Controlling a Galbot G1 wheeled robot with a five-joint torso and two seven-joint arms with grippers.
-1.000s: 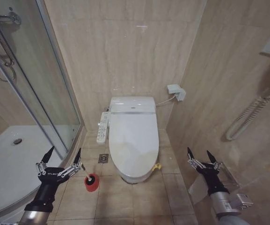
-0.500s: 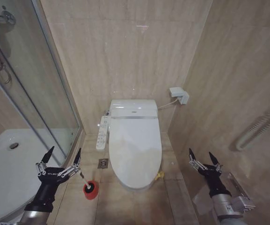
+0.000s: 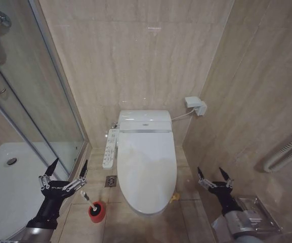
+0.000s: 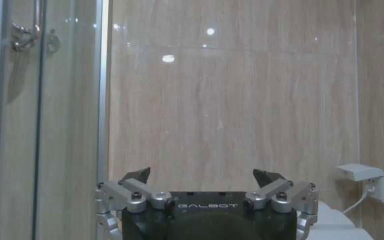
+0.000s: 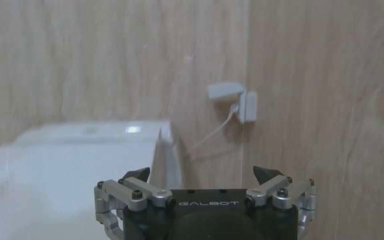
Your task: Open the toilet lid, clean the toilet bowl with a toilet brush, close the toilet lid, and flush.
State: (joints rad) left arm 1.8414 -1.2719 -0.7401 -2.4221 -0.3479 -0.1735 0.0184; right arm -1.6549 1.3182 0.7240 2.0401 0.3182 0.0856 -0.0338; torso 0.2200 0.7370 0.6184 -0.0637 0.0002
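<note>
**Insp. note: lid down, both my grippers free**

Toilet lid: smooth glossy white plastic, long oval, lying flat/closed over the toilet bowl, of which I see just a white ceramic edge at the front. Lid hinges to a boxy white rear unit against the back wall. A slim white control panel w/ buttons runs along its left side.

Toilet brush: thin white stick handle, leaning, standing in a small round red holder cup on the floor left of the bowl. Bristles hidden in the cup.

My left gripper: black body, metal linkages, dark pointed fingers spread apart, nothing held; hovers above the brush, near the shower's edge. My right gripper: same build, fingers apart, empty; low on the right of the bowl, close to the side wall.

Surroundings: beige veined tile on walls and floor, glossy. Glass shower screen w/ metal frame and white shower tray on the left. Square floor drain between brush and toilet. White wall socket box w/ cable to the rear unit. Small yellow item on the floor at the bowl's right; can't ID it.
</note>
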